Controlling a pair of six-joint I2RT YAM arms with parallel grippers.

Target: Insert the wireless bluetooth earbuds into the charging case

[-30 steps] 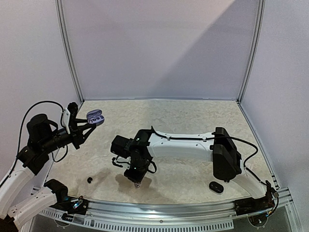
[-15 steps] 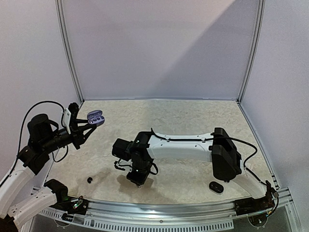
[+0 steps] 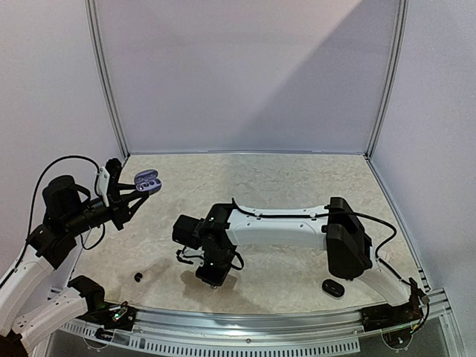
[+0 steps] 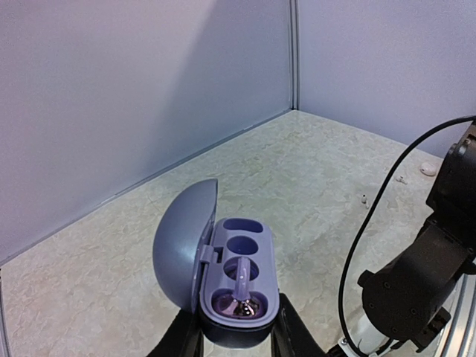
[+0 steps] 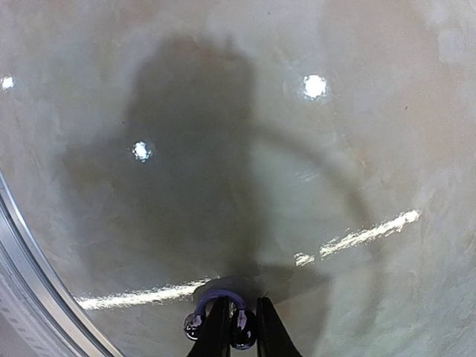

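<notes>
My left gripper is shut on the base of a purple charging case and holds it up above the table's left side. The case has its lid swung open. One purple earbud sits in the nearest slot; the other slots show empty. My right gripper is down at the table near the front edge, its fingers closed on a purple ear-hook earbud, one shiny bulb pinched between them. In the top view the right gripper hides that earbud.
A small black bud lies on the table at the front left. A black oval object lies by the right arm's base. Small white bits lie farther out. The metal front rail runs close to the right gripper.
The right gripper has sunk a little toward the table and drawn its fingers in around the purple earbud. The left arm and the case have stayed still.
</notes>
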